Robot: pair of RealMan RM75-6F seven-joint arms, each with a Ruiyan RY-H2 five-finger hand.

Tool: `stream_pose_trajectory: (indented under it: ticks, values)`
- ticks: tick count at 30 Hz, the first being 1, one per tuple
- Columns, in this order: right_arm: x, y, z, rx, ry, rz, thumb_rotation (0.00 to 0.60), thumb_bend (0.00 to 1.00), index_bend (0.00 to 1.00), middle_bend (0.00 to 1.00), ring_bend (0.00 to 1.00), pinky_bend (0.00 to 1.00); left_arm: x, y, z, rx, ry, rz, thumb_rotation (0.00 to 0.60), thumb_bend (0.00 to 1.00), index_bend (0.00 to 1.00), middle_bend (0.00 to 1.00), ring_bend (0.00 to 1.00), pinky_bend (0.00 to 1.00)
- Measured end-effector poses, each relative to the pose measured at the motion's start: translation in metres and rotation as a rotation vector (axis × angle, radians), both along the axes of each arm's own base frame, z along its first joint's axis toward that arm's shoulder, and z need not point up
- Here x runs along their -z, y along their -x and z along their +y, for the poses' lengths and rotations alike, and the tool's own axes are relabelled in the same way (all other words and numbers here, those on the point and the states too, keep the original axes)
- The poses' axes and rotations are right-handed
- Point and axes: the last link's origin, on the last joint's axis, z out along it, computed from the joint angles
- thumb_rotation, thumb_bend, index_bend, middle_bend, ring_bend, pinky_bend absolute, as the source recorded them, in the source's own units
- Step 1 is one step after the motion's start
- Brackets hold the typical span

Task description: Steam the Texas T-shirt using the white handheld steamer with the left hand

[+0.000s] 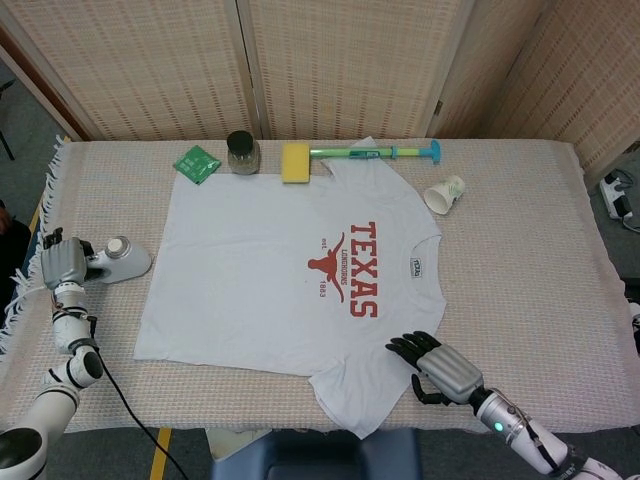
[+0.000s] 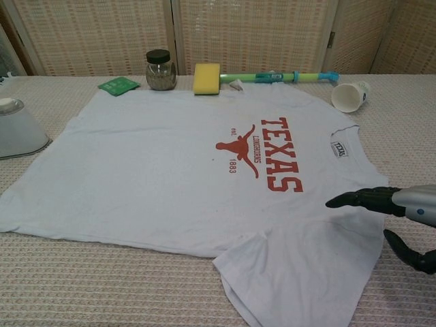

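The Texas T-shirt [image 1: 290, 280] lies spread flat across the middle of the surface [image 1: 520, 240], print up, so its whole front is open to steam. The white handheld steamer [image 1: 120, 260] sits off the shirt's left edge, soleplate down on the cloth-covered surface, its handle grasped by the fingers of the left hand [image 1: 62, 265]. The right hand [image 1: 440, 368] hovers at the near right sleeve, fingers spread and holding nothing, probably ready to steady the fabric.

One T-shirt [image 1: 285, 280], one steamer [image 1: 118, 262], one jar [image 1: 241, 152], one sponge [image 1: 295, 162]. One cup [image 1: 444, 193], one green packet [image 1: 196, 162], two hands [image 1: 62, 264] [image 1: 440, 368].
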Motion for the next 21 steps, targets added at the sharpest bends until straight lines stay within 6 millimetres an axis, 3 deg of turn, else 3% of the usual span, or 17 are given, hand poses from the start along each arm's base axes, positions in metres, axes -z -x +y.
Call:
stream_pose_trajectory:
  ticks: [7, 12, 15, 16, 18, 19, 21]
  values:
    - [-0.006, 0.0, -0.003, 0.0, 0.026, -0.021, 0.321, 0.82, 0.0, 0.04, 0.0, 0.0, -0.012, -0.007, -0.008, 0.06, 0.03, 0.002, 0.6, 0.02, 0.0, 0.0, 0.0, 0.07]
    - [-0.012, 0.002, -0.004, 0.002, 0.046, -0.028, 0.323, 0.82, 0.0, 0.04, 0.0, 0.0, -0.034, -0.001, -0.022, 0.054, 0.01, 0.054, 0.6, 0.0, 0.0, 0.0, 0.0, 0.07]
    - [-0.018, 0.004, -0.006, 0.007, 0.068, -0.031, 0.323, 0.82, 0.0, 0.04, 0.0, 0.0, -0.04, -0.001, -0.03, 0.063, -0.022, 0.039, 0.6, 0.06, 0.0, 0.01, 0.0, 0.1]
    - [-0.021, 0.005, -0.006, 0.01, 0.079, -0.031, 0.325, 0.82, 0.0, 0.04, 0.0, 0.0, -0.041, -0.002, -0.032, 0.071, -0.035, 0.031, 0.6, 0.09, 0.0, 0.03, 0.02, 0.12]
    - [-0.025, 0.006, -0.008, 0.014, 0.1, -0.034, 0.345, 0.79, 0.0, 0.05, 0.0, 0.0, -0.045, -0.007, -0.036, 0.102, -0.065, 0.013, 0.6, 0.15, 0.1, 0.2, 0.15, 0.22]
    - [-0.028, 0.007, -0.009, 0.018, 0.117, -0.037, 0.378, 0.78, 0.0, 0.06, 0.0, 0.0, -0.047, -0.009, -0.038, 0.122, -0.075, 0.007, 0.6, 0.17, 0.19, 0.3, 0.23, 0.26]
    - [-0.034, 0.008, -0.01, 0.019, 0.152, -0.039, 0.513, 0.7, 0.0, 0.07, 0.0, 0.01, -0.05, -0.014, -0.043, 0.176, -0.074, -0.006, 0.6, 0.18, 0.35, 0.4, 0.33, 0.35]
